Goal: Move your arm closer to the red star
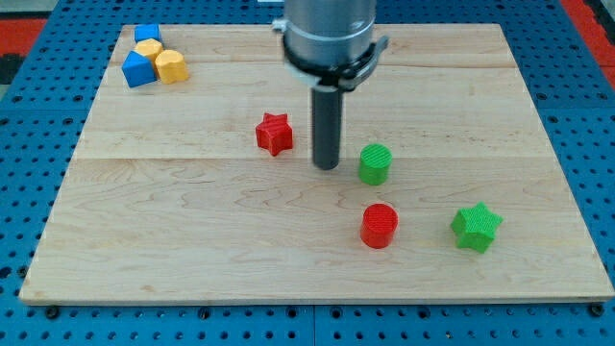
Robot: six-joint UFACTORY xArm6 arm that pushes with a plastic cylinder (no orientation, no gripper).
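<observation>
The red star (275, 133) lies on the wooden board (192, 221), a little left of the view's middle. My tip (328, 166) stands on the board just to the right of the star and slightly below it, with a small gap between them. A green cylinder (375, 164) stands close to the tip's right. The rod hangs from the grey arm head (328, 38) at the view's top.
A red cylinder (379, 226) and a green star (476, 228) lie at the lower right. At the top left, two blue blocks (139, 69) (147, 34) and two yellow blocks (171, 66) (149, 48) sit clustered together. Blue pegboard (38, 115) surrounds the board.
</observation>
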